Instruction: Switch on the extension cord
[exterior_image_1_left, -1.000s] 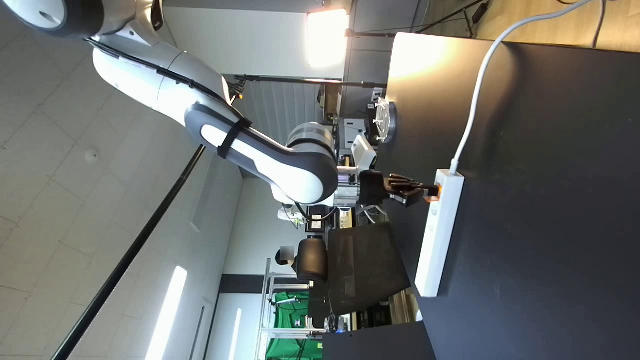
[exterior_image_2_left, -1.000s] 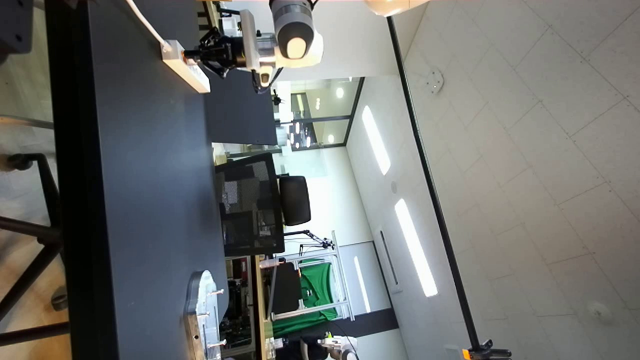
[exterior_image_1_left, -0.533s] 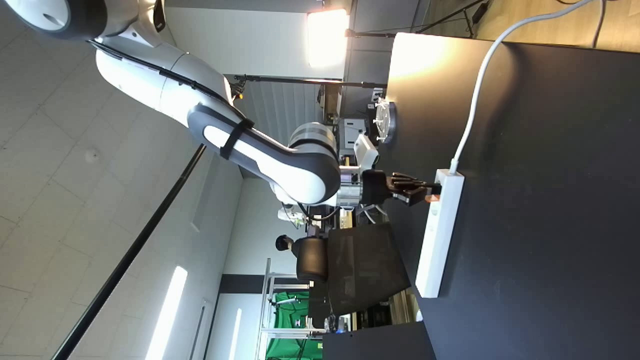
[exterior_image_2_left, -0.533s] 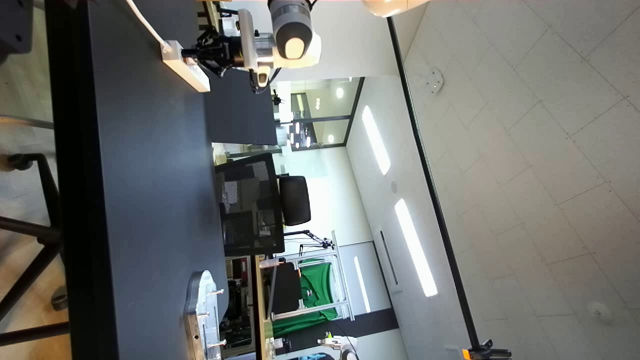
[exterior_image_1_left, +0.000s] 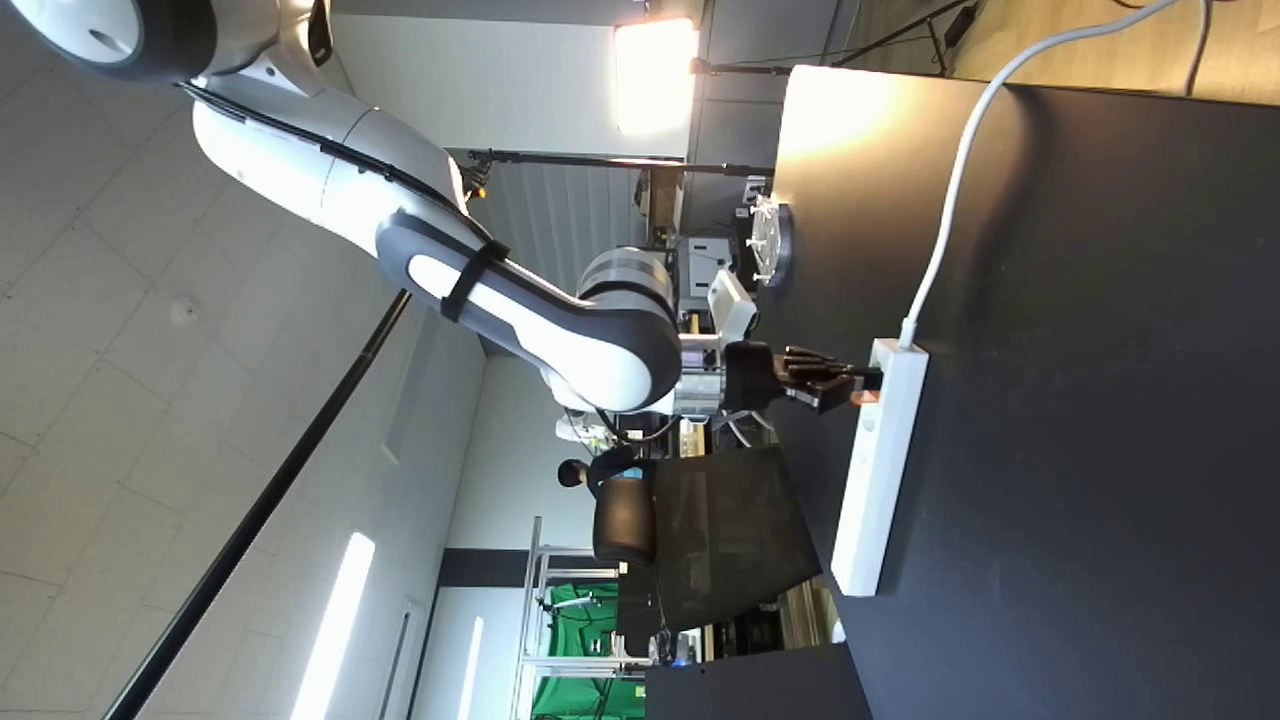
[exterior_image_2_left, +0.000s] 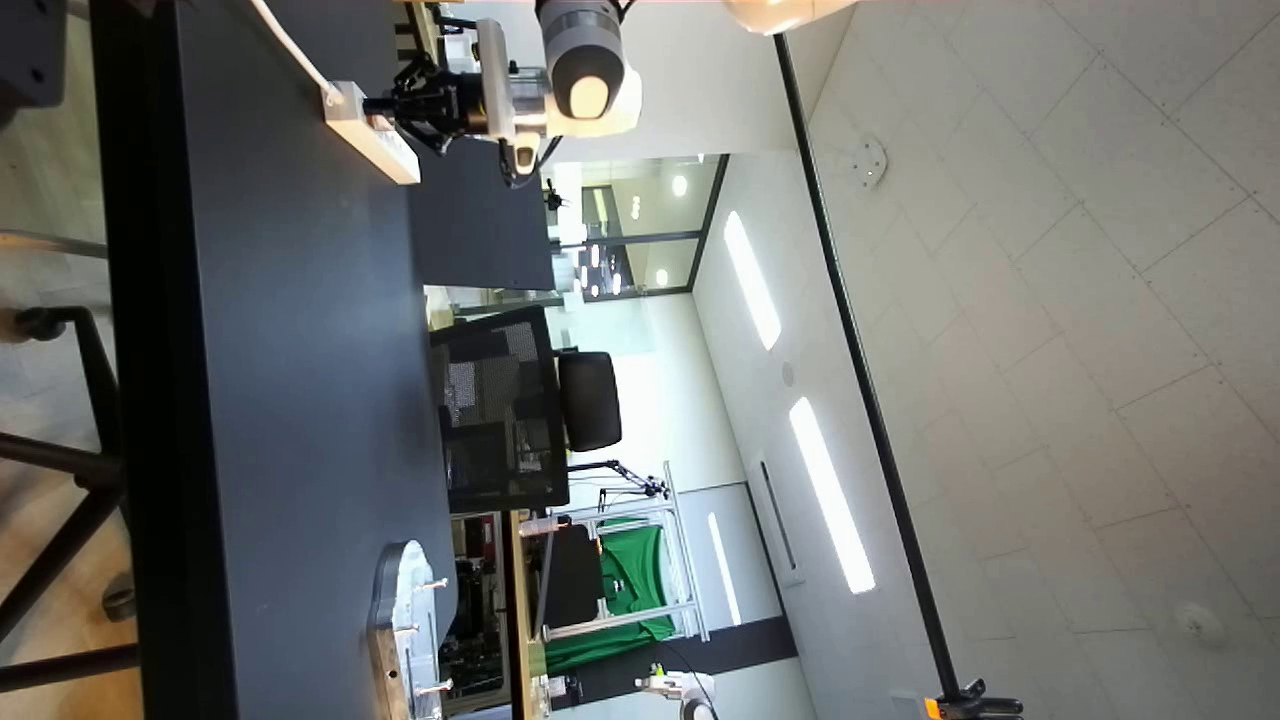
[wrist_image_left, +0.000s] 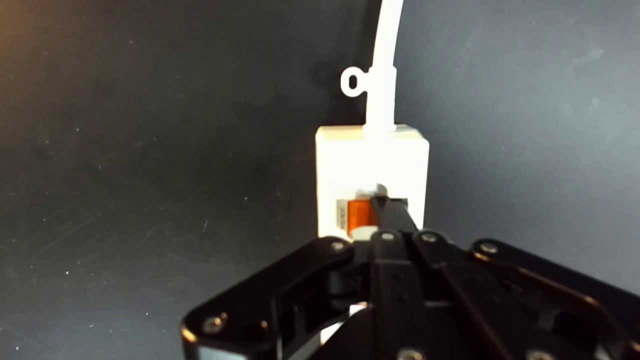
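The extension cord is a long white strip lying on the dark table, in both exterior views (exterior_image_1_left: 880, 490) (exterior_image_2_left: 375, 145) and in the wrist view (wrist_image_left: 372, 160). Its white cable (exterior_image_1_left: 955, 180) leaves the end near my gripper. The red-orange switch (wrist_image_left: 359, 214) is near that cable end; it shows also in an exterior view (exterior_image_1_left: 864, 397). My gripper (wrist_image_left: 392, 207) is shut with nothing between its fingers. Its fingertips point at the strip and cover the right part of the switch in the wrist view. They appear to touch the switch. The gripper also shows in both exterior views (exterior_image_1_left: 872, 378) (exterior_image_2_left: 374, 106).
The dark table (exterior_image_1_left: 1080, 450) carries the strip. A clear-topped round fixture with pegs (exterior_image_2_left: 410, 630) stands on the table away from the gripper. A chair (exterior_image_2_left: 500, 410) stands behind the table. A bright lamp (exterior_image_1_left: 655, 75) is at the far side.
The gripper moved a little down onto the switch between one second and half a second ago, hiding more of the orange. Since then it is nearly still. A person in the background moved.
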